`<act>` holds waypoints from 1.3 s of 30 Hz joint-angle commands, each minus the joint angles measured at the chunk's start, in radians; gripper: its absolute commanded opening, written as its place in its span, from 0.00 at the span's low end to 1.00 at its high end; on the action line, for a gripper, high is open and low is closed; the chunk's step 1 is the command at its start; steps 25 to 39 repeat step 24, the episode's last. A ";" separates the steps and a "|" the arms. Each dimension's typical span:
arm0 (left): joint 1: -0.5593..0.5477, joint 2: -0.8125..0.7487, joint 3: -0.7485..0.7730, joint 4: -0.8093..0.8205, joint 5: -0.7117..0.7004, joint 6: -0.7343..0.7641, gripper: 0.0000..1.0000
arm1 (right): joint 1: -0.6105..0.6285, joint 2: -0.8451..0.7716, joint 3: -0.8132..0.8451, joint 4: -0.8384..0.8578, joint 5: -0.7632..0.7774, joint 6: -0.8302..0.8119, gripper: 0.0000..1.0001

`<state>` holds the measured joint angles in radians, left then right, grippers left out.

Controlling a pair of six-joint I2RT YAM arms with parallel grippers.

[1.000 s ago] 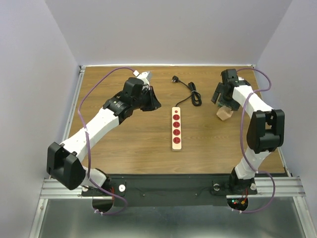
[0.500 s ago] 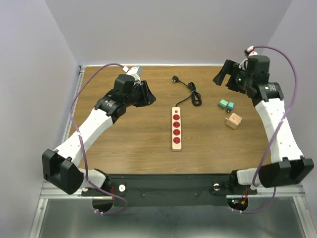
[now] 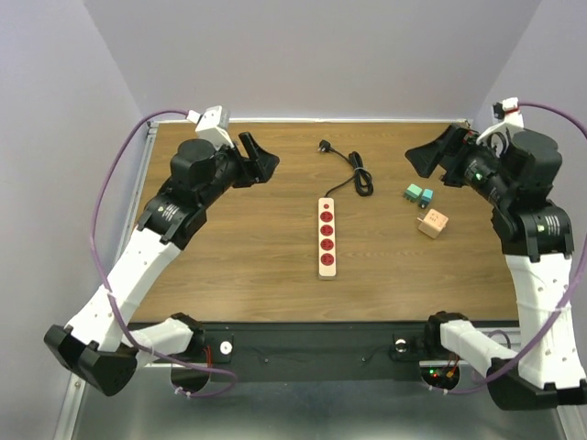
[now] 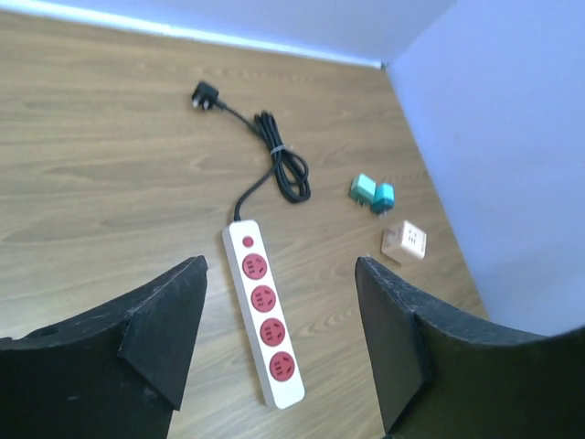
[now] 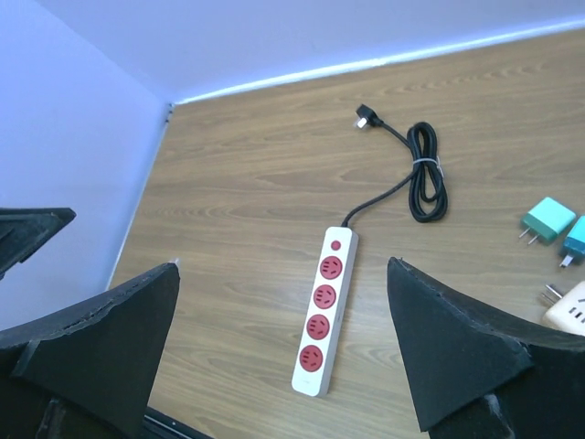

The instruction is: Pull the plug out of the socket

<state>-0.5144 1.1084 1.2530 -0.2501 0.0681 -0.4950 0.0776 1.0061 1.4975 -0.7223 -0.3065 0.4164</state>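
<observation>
With the left gripper (image 3: 260, 154) and the right gripper (image 3: 433, 158) both having fingers apart and empty (the socket (image 3: 326, 236) looks unplugged), a careless descent could scatter the loose plugs (image 3: 420, 194).

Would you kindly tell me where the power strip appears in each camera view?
Top external: power strip at the table's centre, lying near to far.
Left wrist: power strip lower centre, slightly left.
Right wrist: power strip lower centre.
Shared landmark: the coiled black cord beyond its far end.
</observation>
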 commanded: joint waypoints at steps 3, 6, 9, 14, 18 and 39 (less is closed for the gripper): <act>0.007 -0.065 -0.004 0.049 -0.057 -0.004 0.79 | -0.004 -0.086 0.000 0.063 0.020 0.030 1.00; 0.007 -0.096 -0.020 0.043 -0.059 -0.011 0.79 | -0.004 -0.115 -0.003 0.061 0.021 0.042 1.00; 0.007 -0.127 -0.032 0.041 -0.059 -0.014 0.79 | -0.006 -0.129 0.010 0.061 0.007 0.053 1.00; 0.007 -0.142 -0.033 0.032 -0.088 -0.010 0.79 | -0.004 -0.126 0.043 0.060 0.010 0.111 1.00; 0.007 -0.147 -0.043 0.032 -0.097 -0.022 0.79 | -0.006 -0.101 0.076 0.058 -0.019 0.131 1.00; 0.007 -0.171 -0.067 0.046 -0.099 -0.025 0.79 | -0.004 -0.069 0.070 0.058 -0.068 0.154 1.00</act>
